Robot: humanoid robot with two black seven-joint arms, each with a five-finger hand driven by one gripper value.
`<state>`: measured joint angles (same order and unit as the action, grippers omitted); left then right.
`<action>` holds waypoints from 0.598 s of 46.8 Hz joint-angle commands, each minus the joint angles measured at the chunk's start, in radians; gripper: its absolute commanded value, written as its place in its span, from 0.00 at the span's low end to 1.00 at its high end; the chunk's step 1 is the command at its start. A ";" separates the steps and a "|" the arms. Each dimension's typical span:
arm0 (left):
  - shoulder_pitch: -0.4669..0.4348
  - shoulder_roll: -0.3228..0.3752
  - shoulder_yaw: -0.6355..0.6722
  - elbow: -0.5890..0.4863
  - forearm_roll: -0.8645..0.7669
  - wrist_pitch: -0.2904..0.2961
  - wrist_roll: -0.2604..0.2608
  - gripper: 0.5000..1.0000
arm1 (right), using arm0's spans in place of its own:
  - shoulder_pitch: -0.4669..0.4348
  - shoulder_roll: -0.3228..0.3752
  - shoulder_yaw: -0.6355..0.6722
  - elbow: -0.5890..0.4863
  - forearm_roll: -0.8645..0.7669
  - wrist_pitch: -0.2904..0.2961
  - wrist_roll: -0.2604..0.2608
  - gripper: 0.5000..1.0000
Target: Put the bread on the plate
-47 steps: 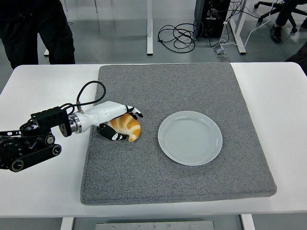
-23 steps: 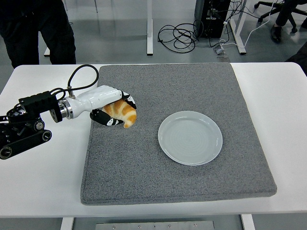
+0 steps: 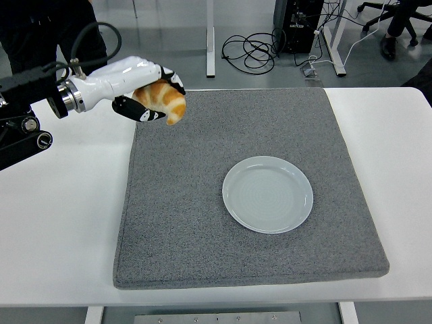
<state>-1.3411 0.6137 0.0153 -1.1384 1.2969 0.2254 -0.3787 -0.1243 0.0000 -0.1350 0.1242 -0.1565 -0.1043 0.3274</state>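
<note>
Curling around the bread (image 3: 162, 99), the left hand (image 3: 138, 88) fingers (image 3: 145, 113) hold it above the mat's (image 3: 229, 202) far-left corner.

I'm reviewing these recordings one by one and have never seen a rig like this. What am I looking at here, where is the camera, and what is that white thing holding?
The picture is taken from a camera high on a humanoid robot, looking down over a white table. The black arm coming in from the left ends in a white five-fingered left hand. Its fingers are closed around a piece of bread, a croissant, held up in the air over the far left corner of a grey mat. An empty pale plate lies on the mat, to the right of the hand and nearer the camera. The robot's other arm is out of view. At the top left, a person's dark trousers show behind the table.
</note>
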 commanded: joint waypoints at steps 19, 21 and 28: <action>-0.162 0.113 -0.001 -0.139 0.013 0.000 0.014 0.00 | 0.000 0.000 0.000 0.000 0.000 0.000 -0.001 1.00; -0.162 0.113 -0.001 -0.139 0.013 0.000 0.014 0.00 | 0.000 0.000 0.000 0.000 0.000 0.000 0.001 1.00; -0.161 0.115 0.002 -0.138 0.013 0.000 0.014 0.00 | 0.000 0.000 0.000 0.000 0.000 0.000 0.001 1.00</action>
<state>-1.5033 0.7288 0.0150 -1.2778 1.3100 0.2254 -0.3650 -0.1242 0.0000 -0.1350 0.1243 -0.1565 -0.1043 0.3272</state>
